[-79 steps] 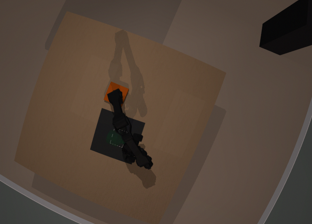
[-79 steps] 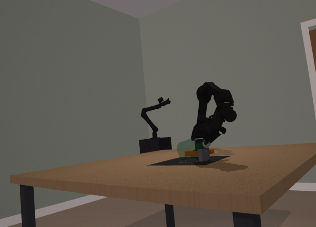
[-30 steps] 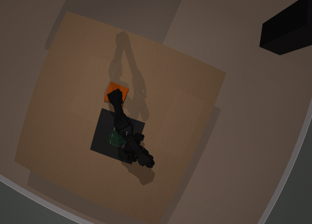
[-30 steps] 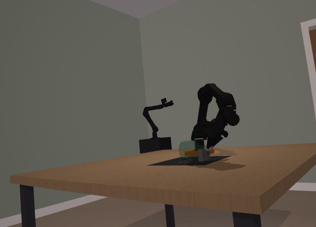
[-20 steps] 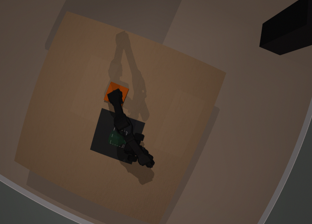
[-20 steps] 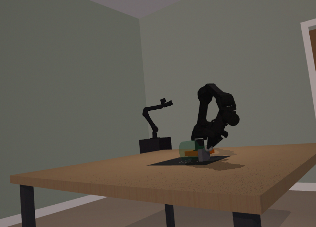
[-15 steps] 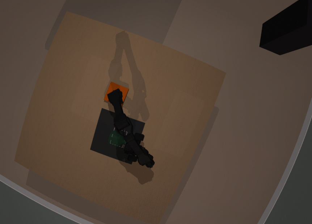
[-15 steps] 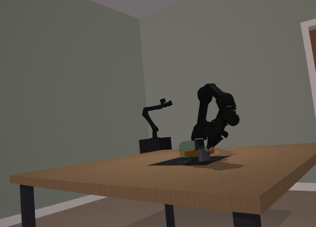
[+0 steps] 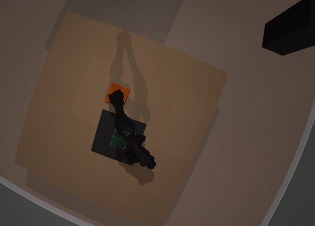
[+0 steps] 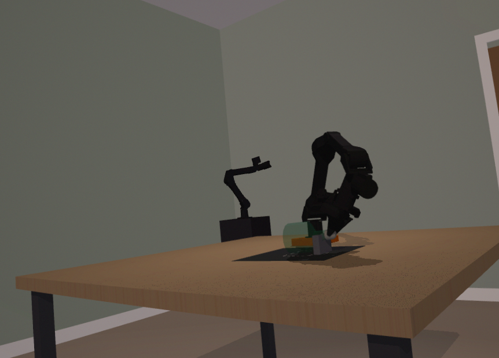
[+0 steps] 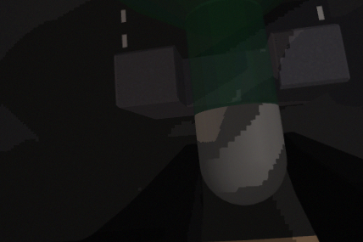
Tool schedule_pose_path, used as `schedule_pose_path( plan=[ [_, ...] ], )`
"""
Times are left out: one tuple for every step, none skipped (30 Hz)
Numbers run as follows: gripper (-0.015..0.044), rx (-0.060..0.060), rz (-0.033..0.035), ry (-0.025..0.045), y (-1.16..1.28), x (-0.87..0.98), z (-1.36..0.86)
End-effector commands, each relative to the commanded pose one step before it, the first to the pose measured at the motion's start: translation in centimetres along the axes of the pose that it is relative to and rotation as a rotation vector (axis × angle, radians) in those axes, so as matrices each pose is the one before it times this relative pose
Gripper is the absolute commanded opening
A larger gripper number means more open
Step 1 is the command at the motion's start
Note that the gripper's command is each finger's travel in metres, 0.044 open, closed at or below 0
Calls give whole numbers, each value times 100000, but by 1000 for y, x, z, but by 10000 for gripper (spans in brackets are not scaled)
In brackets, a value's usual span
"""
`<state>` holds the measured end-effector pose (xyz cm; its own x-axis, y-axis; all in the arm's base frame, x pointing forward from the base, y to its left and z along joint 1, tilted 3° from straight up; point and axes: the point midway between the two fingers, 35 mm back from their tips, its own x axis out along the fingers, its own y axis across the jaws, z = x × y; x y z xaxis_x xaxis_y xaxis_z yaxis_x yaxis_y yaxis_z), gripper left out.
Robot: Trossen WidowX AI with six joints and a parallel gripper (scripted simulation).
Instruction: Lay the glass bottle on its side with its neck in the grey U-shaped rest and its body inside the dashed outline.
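Beyond the fingertips of the end effector (image 9: 130, 150) (image 10: 331, 232) (image 11: 242, 171), the green glass bottle (image 9: 117, 139) (image 10: 296, 235) (image 11: 226, 35) stretches away lengthwise, its body at the far side and its pale-capped neck end nearest. The end effector is closed on that neck end, a dark finger on either side of the cap (image 10: 331, 235) (image 11: 242, 149). In the exterior view the bottle lies roughly level, on its side, with the cap past the grey U-shaped rest (image 10: 321, 245) (image 11: 146, 79). Seen from the wrist, the neck crosses the rest between its two uprights, closer to the right-hand one; whether it touches the bottom of the slot I cannot tell.

The body spans the dashed outline (image 9: 117, 146) (image 11: 124, 16) on the black mat (image 9: 101, 131) (image 10: 257, 257). In the overhead view its rounded side seems to reach a little over one edge, which may be height rather than a true overhang.

Placement looks nearly done, by my judgement. What matters now is the drop below body and neck: any remaining gap should be closed gently, straight down, keeping the long axis in line with the slot, before the fingers part evenly. A sideways pull could knock glass against an upright.
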<state>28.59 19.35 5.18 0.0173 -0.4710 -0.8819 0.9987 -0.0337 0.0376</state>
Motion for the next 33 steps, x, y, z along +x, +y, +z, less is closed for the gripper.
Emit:
schedule_pose_path(
  plan=[
    [125, 22, -47, -80, 4, -11, 10],
    [125, 0, 0, 0, 0, 0, 0],
    [125, 0, 0, 0, 0, 0, 0],
    [125, 0, 0, 0, 0, 0, 0],
    [125, 0, 0, 0, 0, 0, 0],
    [125, 0, 0, 0, 0, 0, 0],
    [125, 0, 0, 0, 0, 0, 0],
    [125, 0, 0, 0, 0, 0, 0],
    [125, 0, 0, 0, 0, 0, 0],
    [125, 0, 0, 0, 0, 0, 0],
    [151, 0, 0, 0, 0, 0, 0],
    [177, 0, 0, 0, 0, 0, 0],
    [203, 0, 0, 0, 0, 0, 0],
    [230, 0, 0, 0, 0, 0, 0],
    [256, 0, 0, 0, 0, 0, 0],
    [282, 0, 0, 0, 0, 0, 0],
    [308, 0, 0, 0, 0, 0, 0],
    [335, 0, 0, 0, 0, 0, 0],
    [361, 0, 0, 0, 0, 0, 0],
    [387, 0, 0, 0, 0, 0, 0],
    [413, 0, 0, 0, 0, 0, 0],
    [440, 0, 0, 0, 0, 0, 0],
    [440, 94, -448, 1108, 17, -89, 104],
    [440, 158, -766, 1989, 30, -164, 184],
    [440, 211, -1052, 2964, 43, -254, 265],
    [440, 242, -1284, 4091, 56, -370, 349],
    [440, 202, -1215, 4586, 56, -442, 368],
    [440, 139, -1106, 5217, 56, -537, 388],
    [440, 36, -919, 5964, 54, -656, 406],
    [440, -123, -606, 6676, 48, -788, 406],
    [440, -330, -169, 7074, 36, -895, 374],
    [440, -431, 213, 5739, 19, -773, 254],
    [440, -338, 281, 3483, 7, -490, 128]
  ],
)
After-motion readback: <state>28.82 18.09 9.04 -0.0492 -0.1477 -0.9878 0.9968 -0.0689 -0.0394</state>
